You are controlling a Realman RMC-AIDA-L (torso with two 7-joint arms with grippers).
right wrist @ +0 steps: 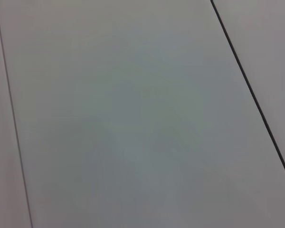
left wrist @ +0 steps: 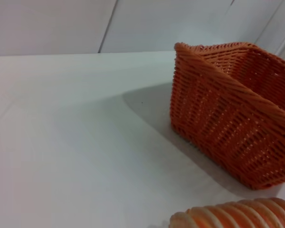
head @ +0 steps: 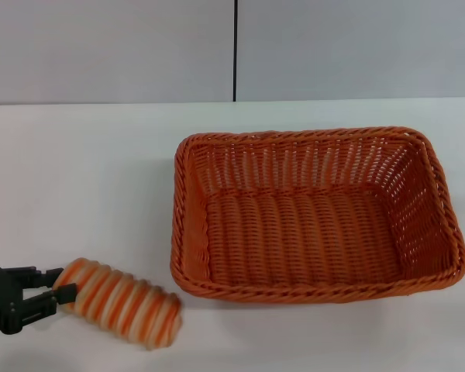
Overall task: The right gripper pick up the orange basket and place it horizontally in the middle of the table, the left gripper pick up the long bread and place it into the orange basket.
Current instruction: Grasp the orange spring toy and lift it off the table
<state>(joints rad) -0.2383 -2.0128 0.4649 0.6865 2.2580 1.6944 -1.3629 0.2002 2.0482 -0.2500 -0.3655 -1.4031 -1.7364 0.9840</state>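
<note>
The orange basket [head: 314, 213] sits lengthwise across the middle of the white table [head: 77, 178], open side up and with nothing in it; the left wrist view shows its corner [left wrist: 228, 114]. The long bread [head: 120, 302], striped orange and cream, lies near the table's front left, to the left of and in front of the basket's near left corner. Part of the bread [left wrist: 237, 216] shows in the left wrist view. My left gripper [head: 60, 284] is at the bread's left end, its two fingers closing on that end. The right gripper is out of view.
A grey panelled wall [head: 232, 46] with a dark vertical seam stands behind the table. The right wrist view shows only grey panels [right wrist: 133, 114] with dark seams. Bare tabletop lies left of the basket and in front of it.
</note>
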